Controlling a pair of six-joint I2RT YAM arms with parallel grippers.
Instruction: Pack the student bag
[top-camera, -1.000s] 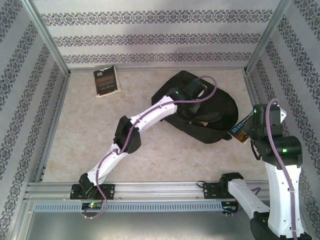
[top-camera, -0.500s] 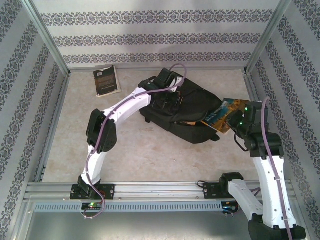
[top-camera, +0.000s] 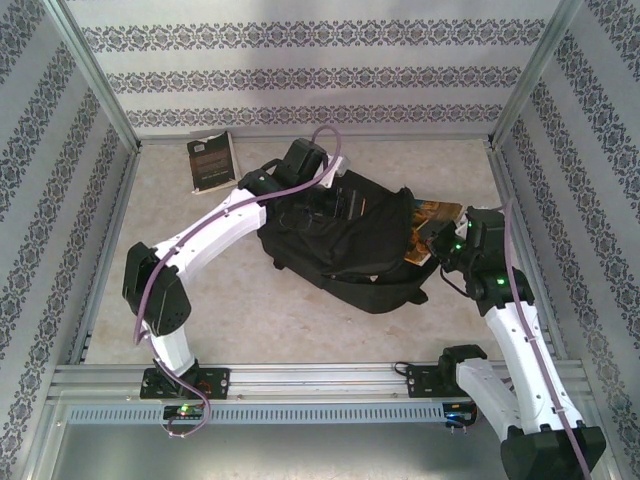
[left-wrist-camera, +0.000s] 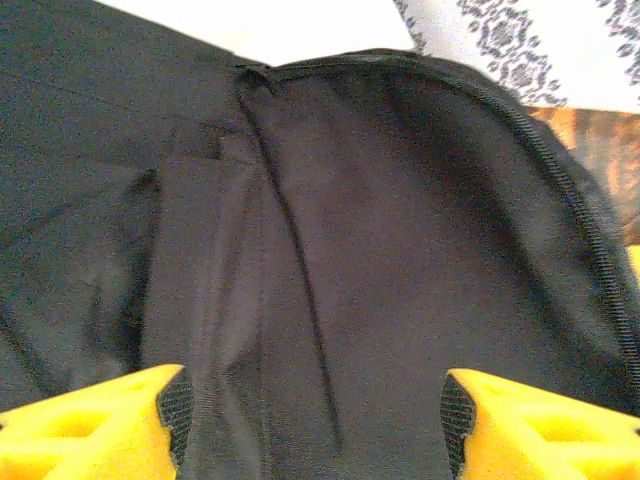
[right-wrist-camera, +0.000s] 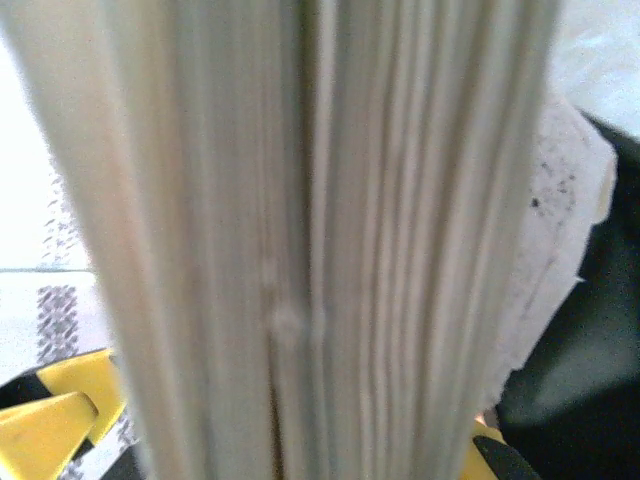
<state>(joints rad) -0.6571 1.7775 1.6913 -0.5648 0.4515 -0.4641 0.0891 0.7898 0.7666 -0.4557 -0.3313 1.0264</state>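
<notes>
The student bag (top-camera: 350, 255), a large black soft backpack, lies in the middle of the table with its mouth toward the right. My left gripper (top-camera: 332, 203) hovers over its middle, toward the back. In the left wrist view that gripper (left-wrist-camera: 310, 405) stands open, its yellow fingers (left-wrist-camera: 95, 425) wide apart over black fabric (left-wrist-camera: 380, 250). My right gripper (top-camera: 442, 240) is shut on a book with an orange-brown cover (top-camera: 428, 215), whose left end sits at the bag's mouth. The book's page edges (right-wrist-camera: 330, 230) run upright between the right gripper's fingers (right-wrist-camera: 50, 420).
A second, dark-covered book (top-camera: 213, 162) lies flat at the far left of the table. Patterned walls and metal frame posts close in the table on three sides. Bare tabletop (top-camera: 300, 320) lies between the bag and the arm bases.
The left gripper has opened and let go of the bag fabric after pulling the bag leftward. The right arm has carried the book left to the bag's mouth.
</notes>
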